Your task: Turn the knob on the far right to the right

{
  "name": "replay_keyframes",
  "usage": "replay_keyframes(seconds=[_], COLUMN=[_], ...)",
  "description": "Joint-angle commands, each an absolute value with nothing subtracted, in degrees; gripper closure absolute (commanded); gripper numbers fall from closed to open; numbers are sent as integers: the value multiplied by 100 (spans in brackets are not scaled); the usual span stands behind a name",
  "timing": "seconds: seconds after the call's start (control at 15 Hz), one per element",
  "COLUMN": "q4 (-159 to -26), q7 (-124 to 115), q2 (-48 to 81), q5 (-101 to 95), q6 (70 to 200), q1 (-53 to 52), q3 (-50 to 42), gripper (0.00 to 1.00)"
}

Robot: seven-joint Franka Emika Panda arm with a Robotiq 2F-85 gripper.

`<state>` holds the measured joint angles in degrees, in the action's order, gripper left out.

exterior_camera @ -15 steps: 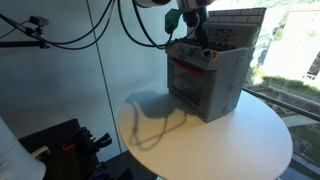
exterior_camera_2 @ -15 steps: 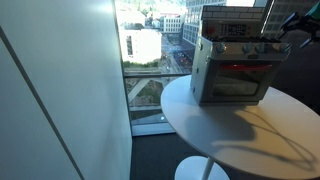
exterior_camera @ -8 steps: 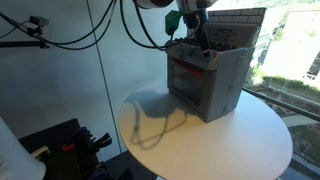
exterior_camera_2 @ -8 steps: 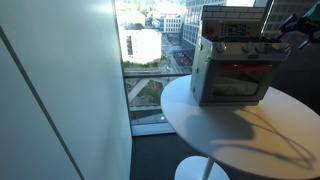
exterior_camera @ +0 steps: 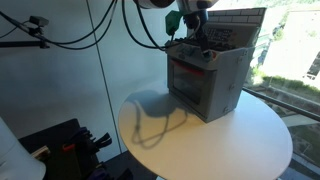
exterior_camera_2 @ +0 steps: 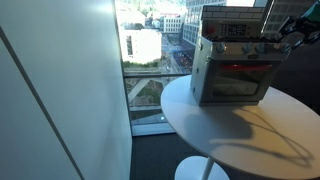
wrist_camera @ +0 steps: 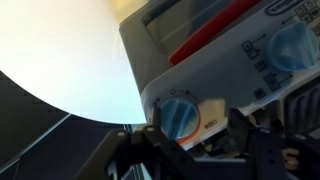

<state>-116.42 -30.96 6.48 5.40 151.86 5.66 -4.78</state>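
In the wrist view the pincer (wrist_camera: 196, 150) stands open, its jaws straddling a blue knob (wrist_camera: 180, 118) on the toy oven (wrist_camera: 200, 50). The knob sits nearer one finger (wrist_camera: 140, 158), with a gap on its other side. A second blue knob (wrist_camera: 295, 45) lies further off to one side. Closing off-centre could let the pads slip off the rim, or shove the light oven across the round table (exterior_camera_2: 250, 140) instead of turning the dial. The wrist view shows the knobs most clearly. An exterior view places the pincer (exterior_camera_2: 290, 38) at the oven's end, so this is probably the far-right knob.
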Motion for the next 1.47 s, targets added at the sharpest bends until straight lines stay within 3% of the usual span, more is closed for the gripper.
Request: replay_keyframes(seconds=[0.0,0.27,0.4,0.53,1.4], q4=[-11493,-11535,-11554,-11551,-11737], q7=[-2917,-2945,-2975,-3018,-4141], q2=[735,716,712,712,553], q5=[703,699,688,679,1324], q6=[15230,15255,15264,15266,15460], q1=[523,540,541,528,529], q3=[-541,-597,-633,-636,-683], gripper=[60,91,97,94,94])
